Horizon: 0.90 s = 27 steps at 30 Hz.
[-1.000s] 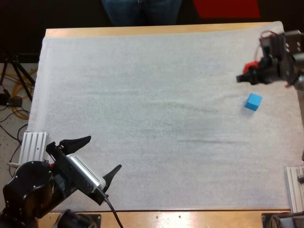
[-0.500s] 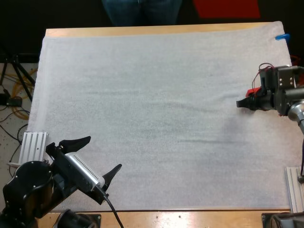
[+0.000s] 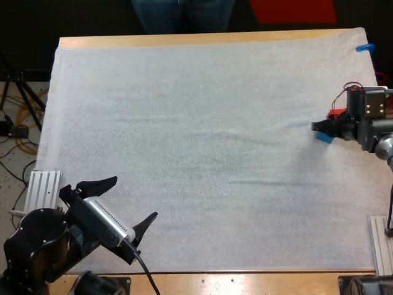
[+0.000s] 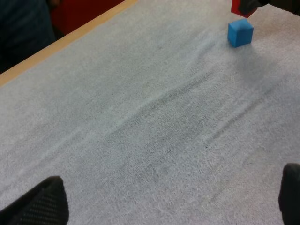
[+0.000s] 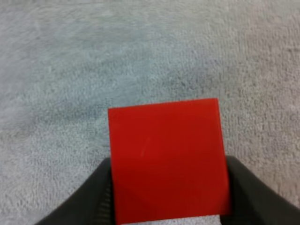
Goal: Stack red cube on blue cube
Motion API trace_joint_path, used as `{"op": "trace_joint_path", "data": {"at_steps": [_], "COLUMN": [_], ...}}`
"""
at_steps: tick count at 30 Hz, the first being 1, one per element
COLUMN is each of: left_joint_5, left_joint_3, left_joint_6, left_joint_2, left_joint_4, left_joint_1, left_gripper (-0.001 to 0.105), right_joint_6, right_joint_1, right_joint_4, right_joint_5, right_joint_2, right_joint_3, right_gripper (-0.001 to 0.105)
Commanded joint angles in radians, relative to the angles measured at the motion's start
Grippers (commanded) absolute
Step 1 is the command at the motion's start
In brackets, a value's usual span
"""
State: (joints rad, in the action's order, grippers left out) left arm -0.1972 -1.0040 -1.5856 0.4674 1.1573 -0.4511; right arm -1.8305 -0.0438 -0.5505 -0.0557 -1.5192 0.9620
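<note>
My right gripper (image 3: 319, 127) clamped on red cube (image 5: 166, 159), by blue cube (image 4: 240, 32): placing step. Next: centre, lower squarely, release. My left gripper (image 3: 135, 196): fingers apart.

The red cube (image 5: 166, 161) was plain, even red; the blue cube (image 4: 240, 32) was bright blue. The mat (image 3: 184, 153) was unpatterned white, and the table (image 3: 202, 39) showed pale tan wood.

We see the white mat (image 3: 184, 123) brightly and evenly lit in the high view, with darkness along the frame's top. The blue cube (image 4: 240, 32) throws a soft shadow; grey bands shade the mat's wrinkles. The red cube (image 5: 166, 159) looks flatly lit.
</note>
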Motion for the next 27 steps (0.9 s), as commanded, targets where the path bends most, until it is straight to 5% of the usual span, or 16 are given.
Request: {"op": "trace_joint_path", "data": {"at_steps": [1, 20, 27], "left_joint_5": [-0.002, -0.002, -0.028], "left_joint_3": [-0.008, -0.008, -0.008], "left_joint_6": [-0.01, -0.01, -0.01], "left_joint_2": [0.003, 0.042, 0.042], "left_joint_4": [-0.011, -0.011, -0.016], "left_joint_1": [-0.003, -0.003, -0.003], "left_gripper": [0.087, 0.087, 0.087], "right_joint_6": [0.018, 0.014, 0.014], "right_joint_1": [0.006, 0.004, 0.004], "right_joint_4": [-0.004, -0.006, 0.021], "right_joint_5": [0.019, 0.056, 0.056], "right_joint_2": [-0.012, -0.041, -0.041], "right_joint_3": [0.003, 0.002, 0.002], "right_gripper": [0.02, 0.022, 0.06]}}
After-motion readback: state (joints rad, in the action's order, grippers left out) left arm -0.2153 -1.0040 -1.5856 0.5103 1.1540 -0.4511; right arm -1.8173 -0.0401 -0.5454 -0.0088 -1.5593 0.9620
